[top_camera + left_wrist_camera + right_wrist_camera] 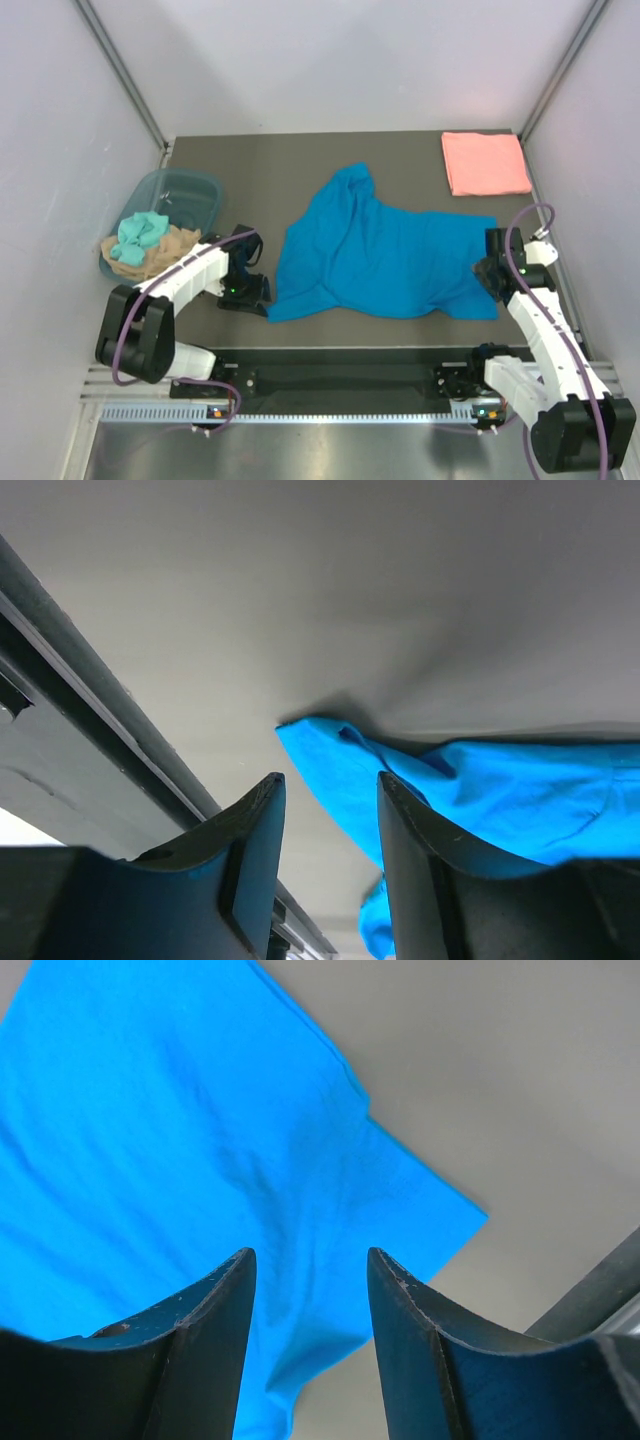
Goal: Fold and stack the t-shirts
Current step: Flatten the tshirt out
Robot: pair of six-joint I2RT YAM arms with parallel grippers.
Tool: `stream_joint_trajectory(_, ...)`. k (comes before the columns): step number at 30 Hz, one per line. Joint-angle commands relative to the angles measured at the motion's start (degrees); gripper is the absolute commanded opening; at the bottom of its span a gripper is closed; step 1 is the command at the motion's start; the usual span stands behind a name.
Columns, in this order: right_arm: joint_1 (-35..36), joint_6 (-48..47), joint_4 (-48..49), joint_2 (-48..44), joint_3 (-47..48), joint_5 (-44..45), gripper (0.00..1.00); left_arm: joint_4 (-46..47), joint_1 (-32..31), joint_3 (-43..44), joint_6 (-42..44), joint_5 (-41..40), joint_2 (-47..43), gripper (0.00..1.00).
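The left fingers point(262, 810) stand spread with nothing between them, low over the counter point(400, 150), just beside the near-left corner of the blue shirt point(385, 260). The right fingers point(232, 1290) are spread too, poised over the shirt's near-right corner. Cloth shows through their gap but is not pinched. The blue shirt lies rumpled and unfolded across the middle of the counter. The pink shirt point(486, 163) sits folded (a neat rectangle) at the far right corner, well apart.

I judge the step in hand to be the first fold of the blue shirt, with each arm lining up on a near corner. The next move calls for both to close on a clean edge of cloth rather than a bunch, then carry it together so the fold lands flat.

Collar and sleeves are lost in the wrinkles, so which way up the shirt lies is hard to tell. The tub point(205, 190) at the left holds other cloths point(140, 238). Whether the left fingertips touch the counter cannot be told.
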Motion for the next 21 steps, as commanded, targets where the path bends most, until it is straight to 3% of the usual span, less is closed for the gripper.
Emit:
stream_joint_trajectory(1, -0.5, -2.3, 1.6, -0.9, 3.4, 3.7, 0.49, -3.8, 0.0, 0.2, -5.9, 0.0, -2.3, 0.48)
stream_joint_trajectory(6, -0.5, -2.7, 1.7, -2.2, 3.4, 4.2, 0.49, -2.4, 0.0, -0.5, -6.2, -1.0, -0.2, 0.51)
stream_joint_trajectory(21, -0.6, -4.0, 2.4, -3.1, 3.0, 5.0, 0.5, 0.3, 0.1, -0.1, -5.6, 0.3, 9.0, 0.49)
